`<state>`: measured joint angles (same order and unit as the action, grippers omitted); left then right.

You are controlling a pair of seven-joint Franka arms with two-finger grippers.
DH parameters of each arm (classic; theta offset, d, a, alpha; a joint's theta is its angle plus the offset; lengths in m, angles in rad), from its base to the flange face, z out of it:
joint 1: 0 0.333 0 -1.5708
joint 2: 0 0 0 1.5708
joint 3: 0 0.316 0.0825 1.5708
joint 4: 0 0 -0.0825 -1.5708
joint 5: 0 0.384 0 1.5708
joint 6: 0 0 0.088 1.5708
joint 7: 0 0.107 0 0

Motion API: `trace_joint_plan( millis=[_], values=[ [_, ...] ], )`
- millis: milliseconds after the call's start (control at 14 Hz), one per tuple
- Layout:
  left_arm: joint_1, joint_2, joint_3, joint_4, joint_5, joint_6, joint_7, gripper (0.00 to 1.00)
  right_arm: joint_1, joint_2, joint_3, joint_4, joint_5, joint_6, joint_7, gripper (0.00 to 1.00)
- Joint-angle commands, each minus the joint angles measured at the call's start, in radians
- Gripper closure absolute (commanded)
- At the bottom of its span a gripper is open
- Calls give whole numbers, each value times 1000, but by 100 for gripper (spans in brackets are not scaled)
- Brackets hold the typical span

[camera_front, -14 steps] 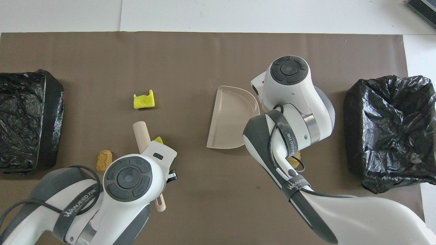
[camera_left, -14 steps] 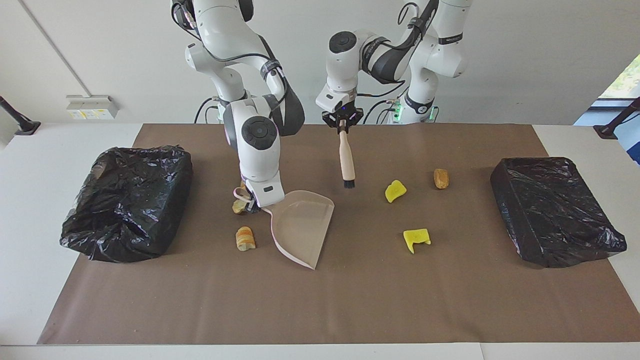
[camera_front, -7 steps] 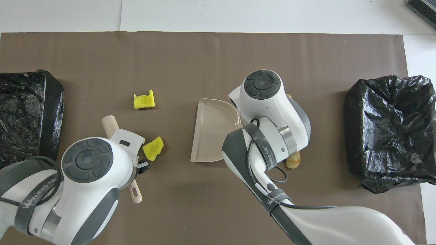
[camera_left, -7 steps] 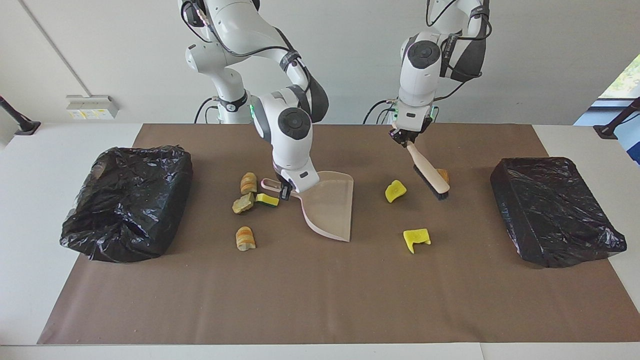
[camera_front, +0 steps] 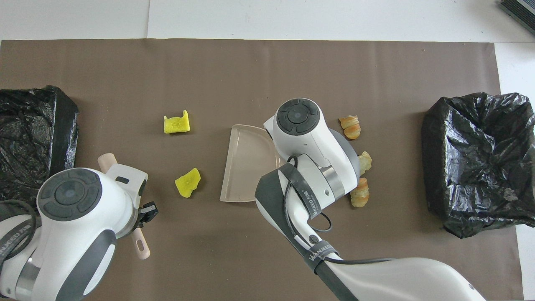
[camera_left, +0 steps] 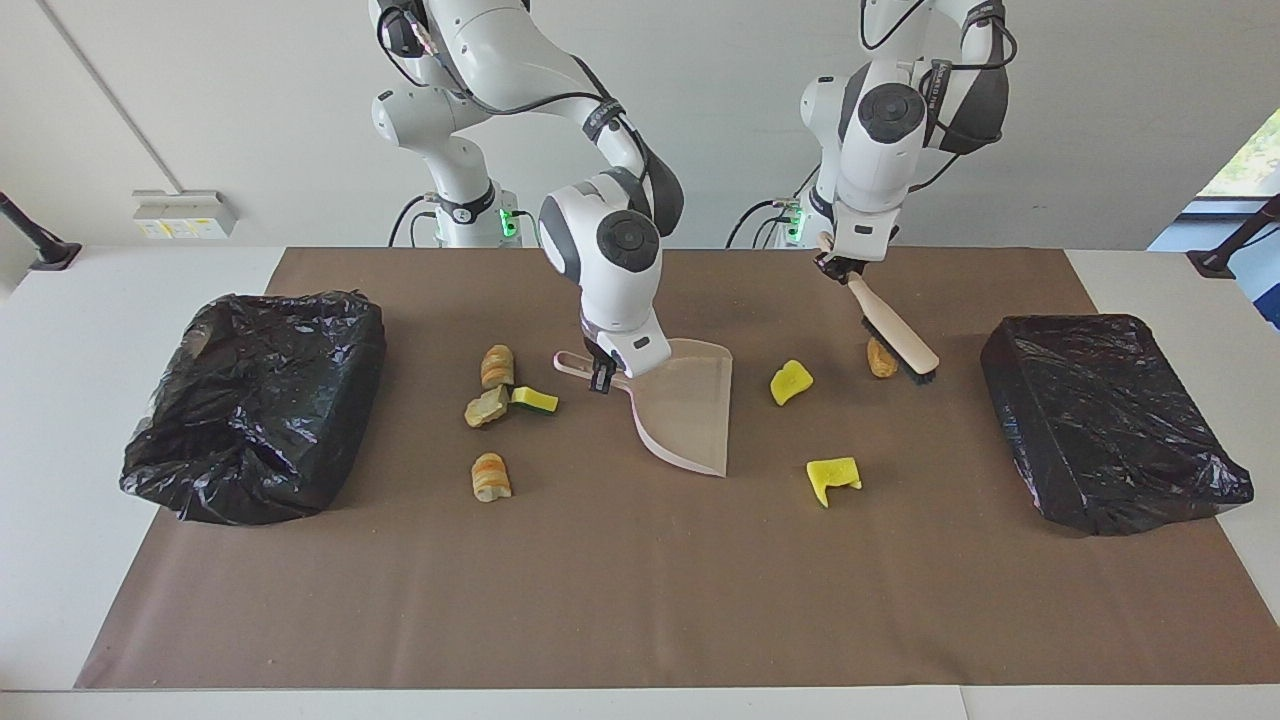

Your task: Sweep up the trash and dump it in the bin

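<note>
Trash (camera_left: pixel 790 382) scattered | left end effector (camera_left: pixel 846 266) slants brush (camera_left: pixel 900 343) | right end effector (camera_left: pixel 603 376) tilts dustpan (camera_left: pixel 690 410)

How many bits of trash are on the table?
7. Four lie near the dustpan handle: croissant, tan lump, sponge, croissant. Two yellow chunks face its mouth. One bread lump lies below the brush.

A long white bench (camera_left: pixel 120 290) covered by a brown paper mat (camera_left: pixel 640 600) stands against a plain white wall (camera_left: pixel 1080 120); daylight enters a window (camera_left: pixel 1245 160) at right.
</note>
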<state>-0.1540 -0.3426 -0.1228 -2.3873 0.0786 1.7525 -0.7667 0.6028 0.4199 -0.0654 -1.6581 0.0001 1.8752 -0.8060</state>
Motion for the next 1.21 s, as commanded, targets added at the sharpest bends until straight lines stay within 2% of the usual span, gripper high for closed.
trace_joint_plan(
  millis=[0, 143, 357, 429, 571, 714, 929, 1143],
  values=[
    [37, -35, -14, -97, 12, 62, 4, 100, 14, 11, 1, -11, 4, 21, 18, 100],
    [25, -9, -15, -145, 12, 103, -21, 100, 14, 11, 1, -11, 4, 19, 21, 100],
    [-7, 51, -18, -133, -19, 189, -106, 100, 14, 11, 1, -11, 1, 12, 21, 100],
    [-31, 80, -18, -125, -67, 211, -108, 100, 14, 11, 1, -9, 1, 12, 22, 100],
    [-48, 173, -21, -55, -146, 274, -131, 100, 14, 11, 1, -9, 0, 5, 25, 100],
    [-88, 235, -23, -6, -166, 303, -134, 100, 14, 10, 1, -9, -2, 1, 25, 100],
    [-139, 281, -24, 25, -216, 393, -109, 100, 14, 10, -1, -8, -5, -10, 25, 100],
    [-212, 293, -26, 45, -307, 420, -42, 100, 14, 10, -1, -6, -9, -13, 33, 100]
  ],
)
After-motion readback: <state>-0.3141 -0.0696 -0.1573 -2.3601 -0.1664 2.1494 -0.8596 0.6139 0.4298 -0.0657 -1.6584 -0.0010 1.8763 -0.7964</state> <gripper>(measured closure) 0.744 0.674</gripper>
